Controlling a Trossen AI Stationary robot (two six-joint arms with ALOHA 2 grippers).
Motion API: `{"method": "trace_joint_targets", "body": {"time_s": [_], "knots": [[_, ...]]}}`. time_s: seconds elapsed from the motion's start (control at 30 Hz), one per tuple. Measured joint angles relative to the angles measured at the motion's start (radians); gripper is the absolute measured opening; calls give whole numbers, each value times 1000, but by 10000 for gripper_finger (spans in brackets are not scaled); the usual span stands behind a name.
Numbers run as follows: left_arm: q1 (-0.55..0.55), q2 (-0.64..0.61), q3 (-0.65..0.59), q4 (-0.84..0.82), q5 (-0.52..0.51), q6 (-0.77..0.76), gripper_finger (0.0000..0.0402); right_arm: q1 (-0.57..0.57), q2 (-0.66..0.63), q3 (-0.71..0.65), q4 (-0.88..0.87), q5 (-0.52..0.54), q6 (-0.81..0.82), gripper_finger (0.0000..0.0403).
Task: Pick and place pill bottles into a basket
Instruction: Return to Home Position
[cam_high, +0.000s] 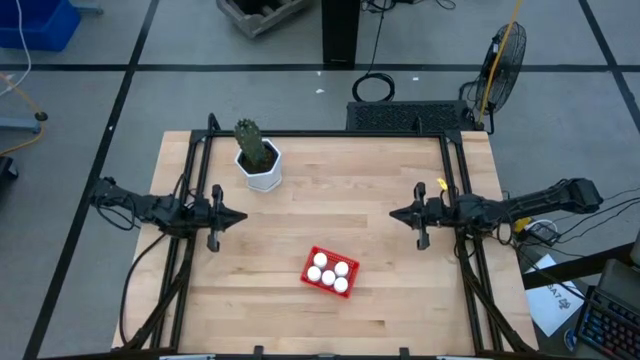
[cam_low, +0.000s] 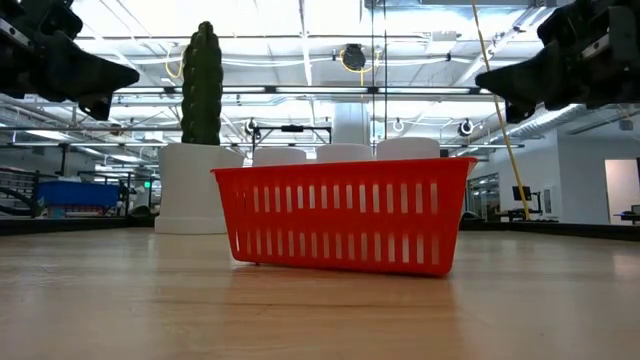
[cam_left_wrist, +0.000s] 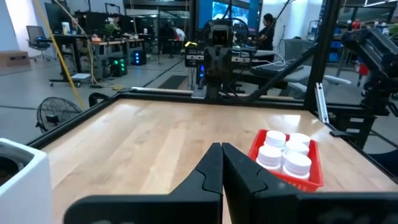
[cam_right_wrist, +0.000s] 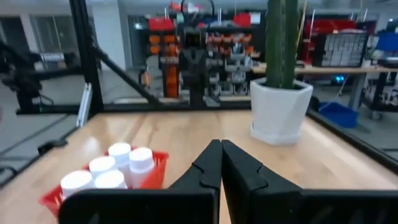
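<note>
Looking down on the counter (cam_high: 340, 190), we find the basket (cam_high: 310, 262) just off centre toward 6 o'clock, turned askew to the counter's edges. All five pill bottles (cam_high: 328, 277) stand inside it, packed close together. The potted cactus (cam_high: 264, 172) sits at 11 o'clock, well apart from the basket. The left gripper (cam_high: 243, 216) hangs at 9 o'clock and the right gripper (cam_high: 392, 213) at 3 o'clock, fingers pointing inward at each other. Both hang above the counter, touching nothing, and the basket lies between them, nearer the 6 o'clock edge.
</note>
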Motion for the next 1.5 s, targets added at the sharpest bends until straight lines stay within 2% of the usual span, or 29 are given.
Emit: {"method": "trace_joint_targets", "body": {"time_s": [0.13, 0.47, 1.5], "knots": [[0, 0, 0, 0, 1, 0, 20, 0, -26, 0, 4, -2, 23, 0], [0, 0, 0, 0, 1, 0, 57, 0, -153, 0, -167, -2, 58, 0], [0, 0, 0, 0, 1, 1, 56, 0, -154, 0, -172, -1, 52, 0]]}}
